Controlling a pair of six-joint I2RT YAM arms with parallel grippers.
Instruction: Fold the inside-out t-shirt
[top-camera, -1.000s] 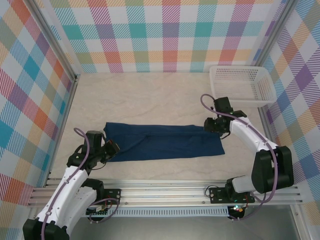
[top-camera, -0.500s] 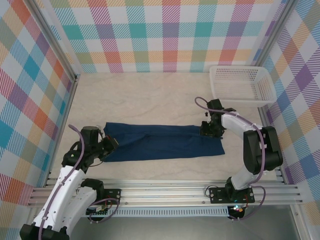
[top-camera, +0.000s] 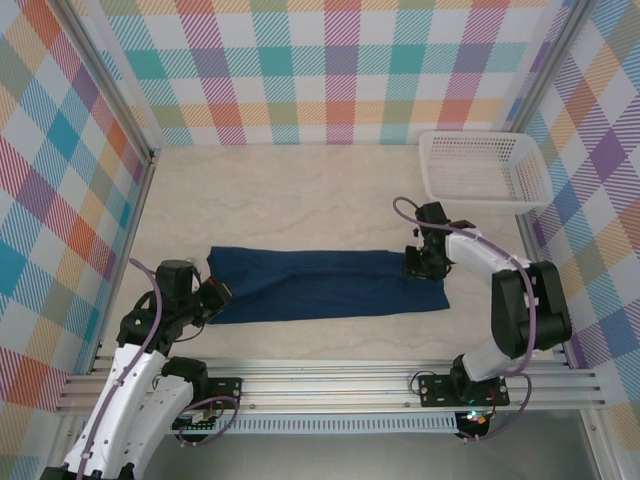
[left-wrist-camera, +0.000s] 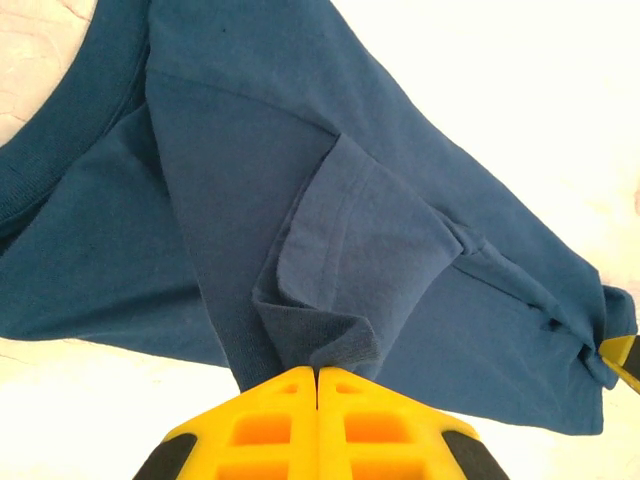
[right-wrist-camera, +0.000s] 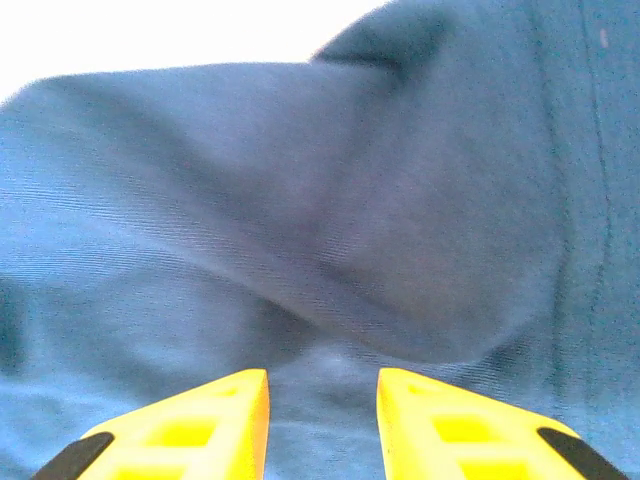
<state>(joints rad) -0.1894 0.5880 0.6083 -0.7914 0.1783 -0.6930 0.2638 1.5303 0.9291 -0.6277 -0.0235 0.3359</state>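
Observation:
The dark navy t-shirt (top-camera: 320, 285) lies folded into a long flat band across the table. My left gripper (top-camera: 215, 293) sits at its left end, near the collar. In the left wrist view it (left-wrist-camera: 318, 372) is shut on a bunched fold of the t-shirt (left-wrist-camera: 330, 250), which rises from the yellow fingertips. My right gripper (top-camera: 415, 265) is down on the band's right end. The right wrist view has its yellow fingers (right-wrist-camera: 225, 405) apart around my right gripper (right-wrist-camera: 322, 385), with a raised wrinkle of the t-shirt (right-wrist-camera: 400, 250) just ahead and cloth between them.
A white plastic basket (top-camera: 485, 165) stands at the back right corner. Checked walls enclose the table on three sides. A metal rail (top-camera: 330, 385) runs along the near edge. Bare tabletop (top-camera: 290, 200) lies behind the shirt.
My right gripper has moved left onto the shirt's right end and its jaws have narrowed. My left arm shifted slightly, keeping hold of the cloth.

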